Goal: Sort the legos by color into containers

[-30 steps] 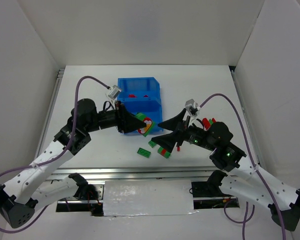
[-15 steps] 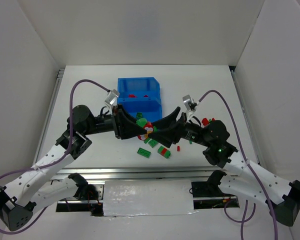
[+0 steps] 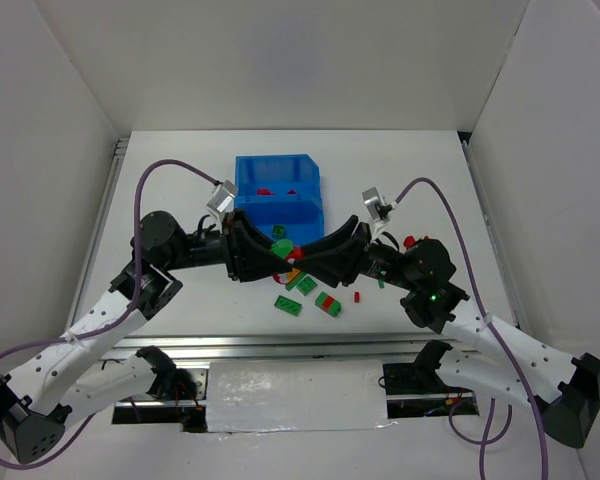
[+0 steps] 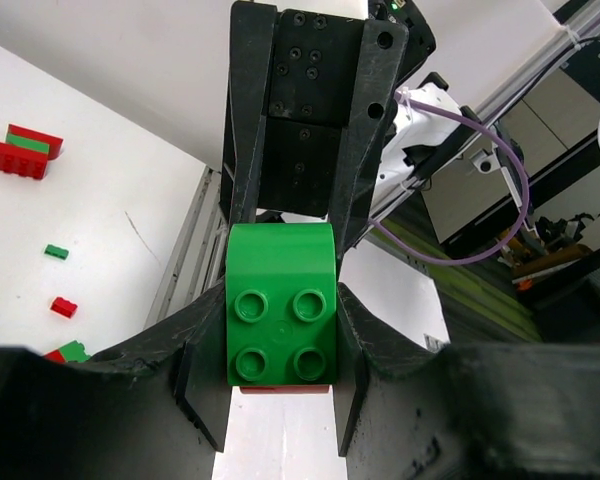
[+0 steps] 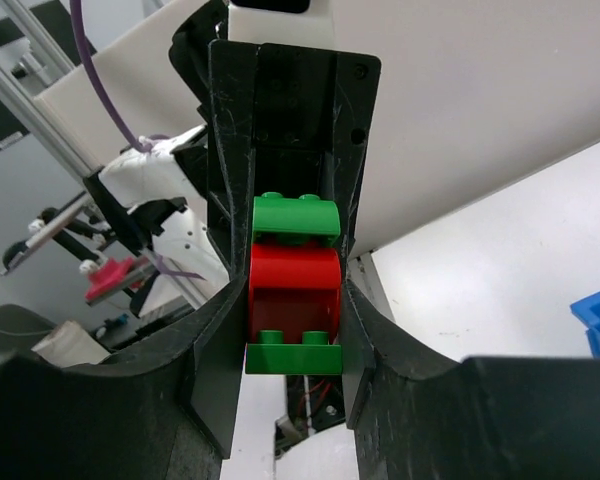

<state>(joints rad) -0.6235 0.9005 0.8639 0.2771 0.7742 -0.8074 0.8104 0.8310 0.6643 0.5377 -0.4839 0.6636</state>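
A stuck stack of legos [image 3: 292, 257] hangs above the table between both grippers, just in front of the blue bin [image 3: 244, 176]. My left gripper [image 3: 281, 254] is shut on the stack's green brick [image 4: 281, 315], studs facing the camera, with a red edge below it. In the right wrist view the right gripper [image 5: 295, 310] has its fingers against the sides of the red brick [image 5: 295, 285], a green brick [image 5: 296, 217] beyond it and a thin green plate [image 5: 294, 355] on its near end. The far container holds red pieces [image 3: 268, 190]; the near one shows green [image 3: 277, 232].
Loose legos lie on the table under the grippers: a green one [image 3: 288, 305], another green [image 3: 305, 285], a red-green pair [image 3: 329, 304], a tiny red piece [image 3: 356, 296]. More red and green ones [image 3: 413, 242] sit by the right arm. White walls enclose the table.
The right gripper shifted slightly and narrowed around the stack. The left gripper shifted slightly, still holding its brick.
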